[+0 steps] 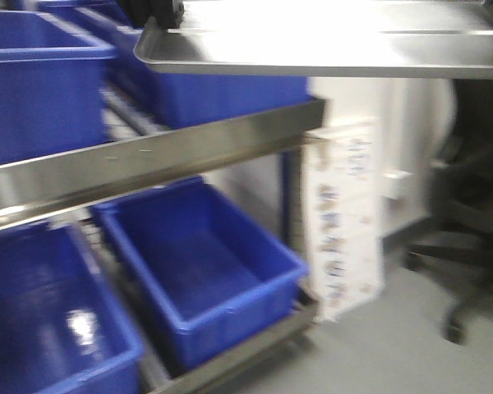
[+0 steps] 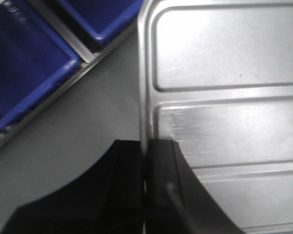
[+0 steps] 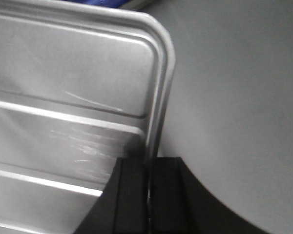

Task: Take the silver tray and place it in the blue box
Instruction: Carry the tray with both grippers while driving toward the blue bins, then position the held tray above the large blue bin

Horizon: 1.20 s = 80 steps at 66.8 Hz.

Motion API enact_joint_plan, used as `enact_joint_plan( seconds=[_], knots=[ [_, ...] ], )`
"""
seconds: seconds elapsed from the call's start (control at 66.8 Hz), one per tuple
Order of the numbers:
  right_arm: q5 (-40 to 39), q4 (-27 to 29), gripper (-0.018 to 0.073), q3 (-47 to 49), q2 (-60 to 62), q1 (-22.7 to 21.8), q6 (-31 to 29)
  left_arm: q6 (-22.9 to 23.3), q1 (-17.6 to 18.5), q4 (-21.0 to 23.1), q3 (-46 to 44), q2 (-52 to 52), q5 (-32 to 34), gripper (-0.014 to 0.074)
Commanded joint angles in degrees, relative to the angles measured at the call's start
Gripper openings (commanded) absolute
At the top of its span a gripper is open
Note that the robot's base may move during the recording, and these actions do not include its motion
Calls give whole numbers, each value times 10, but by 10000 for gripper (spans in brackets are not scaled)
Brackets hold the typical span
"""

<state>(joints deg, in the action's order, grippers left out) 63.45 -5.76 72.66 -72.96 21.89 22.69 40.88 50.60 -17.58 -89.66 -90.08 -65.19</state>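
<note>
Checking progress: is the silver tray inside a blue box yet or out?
Out: the left claw and right claw grip the silver tray by its rims, higher than the blue box.

Front view: faces forward, silver tray close across top, blue boxes left. Left wrist view: close, looks down past left gripper at tray's left rim, same boxes far left. Right wrist view: close on right rim. Tray shared by all.

- The silver tray is seen as shiny metal, finely scratched on its floor.
- The blue box, lower centre, is shown as glossy plastic.
</note>
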Motion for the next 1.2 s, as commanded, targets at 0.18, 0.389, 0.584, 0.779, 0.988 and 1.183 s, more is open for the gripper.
enact_joint_plan(
  seconds=[0.18, 0.389, 0.584, 0.779, 0.988, 1.183],
  knots=[
    [-12, -43, 58, 21, 15, -5, -10, -11, 0, -40, -16, 22, -13, -105],
    [-12, -43, 58, 21, 15, -5, -10, -11, 0, -40, -16, 22, -13, -105],
    [-12, -43, 58, 21, 15, -5, -10, -11, 0, -40, -16, 22, -13, -105],
    [-12, -43, 58, 21, 15, -5, -10, -11, 0, -40, -16, 22, -13, -105],
    [-12, -43, 58, 21, 15, -5, -10, -11, 0, -40, -16, 22, -13, -105],
    [-12, -43, 58, 21, 15, -5, -10, -11, 0, -40, -16, 22, -13, -105]
  ],
)
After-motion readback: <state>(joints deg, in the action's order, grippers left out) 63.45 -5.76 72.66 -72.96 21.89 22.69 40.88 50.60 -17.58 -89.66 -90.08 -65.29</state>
